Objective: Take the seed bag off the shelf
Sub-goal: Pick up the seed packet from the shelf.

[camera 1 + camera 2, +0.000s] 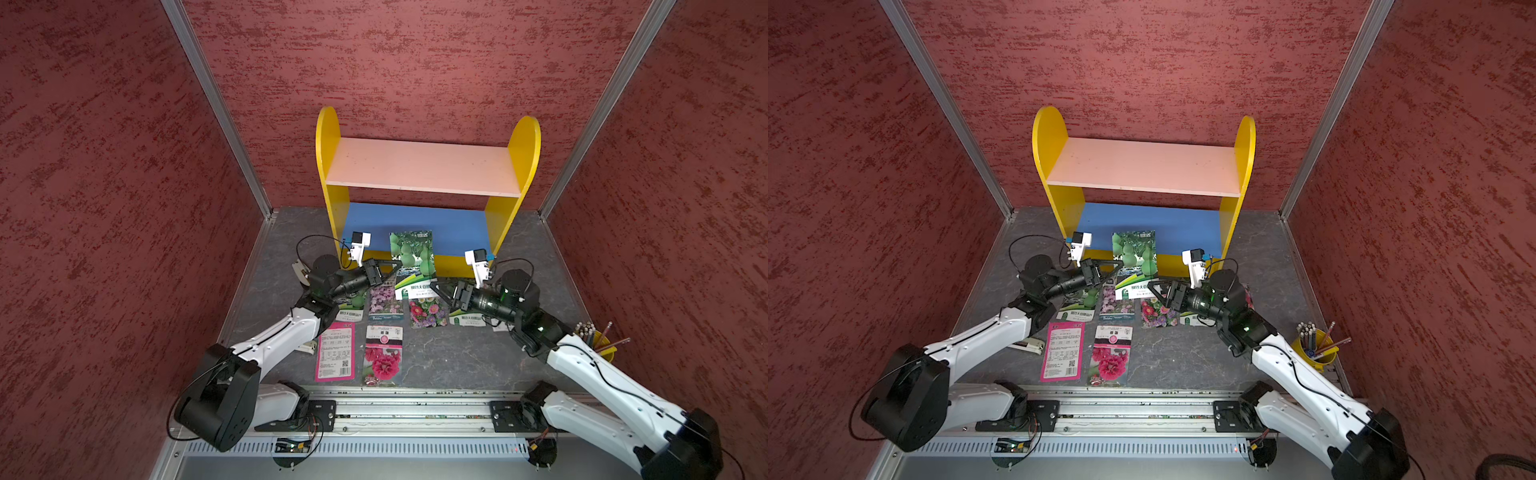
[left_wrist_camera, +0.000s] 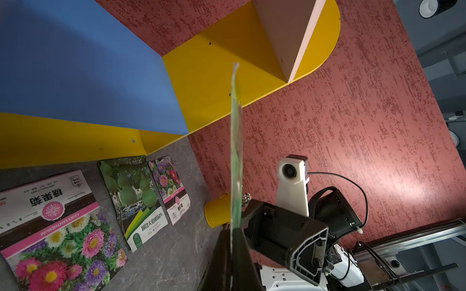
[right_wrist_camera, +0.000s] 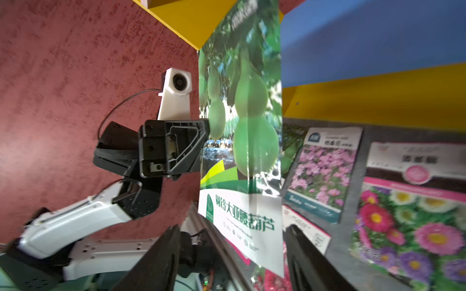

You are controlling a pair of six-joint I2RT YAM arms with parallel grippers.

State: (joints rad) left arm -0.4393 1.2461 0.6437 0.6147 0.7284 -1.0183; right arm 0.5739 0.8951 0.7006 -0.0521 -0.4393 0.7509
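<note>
The seed bag (image 1: 411, 257) (image 1: 1133, 255), a green gourd packet, hangs upright in front of the shelf (image 1: 419, 166) (image 1: 1142, 166), clear of its blue lower board (image 2: 75, 63). My left gripper (image 1: 397, 266) (image 1: 1119, 266) (image 2: 233, 229) is shut on the bag's side edge; in the left wrist view the bag (image 2: 235, 151) shows edge-on between the closed jaws. My right gripper (image 1: 440, 296) (image 1: 1157, 296) (image 3: 232, 230) stands open at the bag's other side. The bag's white lower corner (image 3: 252, 226) hangs between its spread fingers without touching them.
Several seed packets (image 1: 384, 357) lie flat on the grey table in front of the shelf. A yellow pencil cup (image 1: 598, 345) stands at the right, and a stapler (image 1: 1030, 345) lies beside the left arm. Red walls close in on three sides.
</note>
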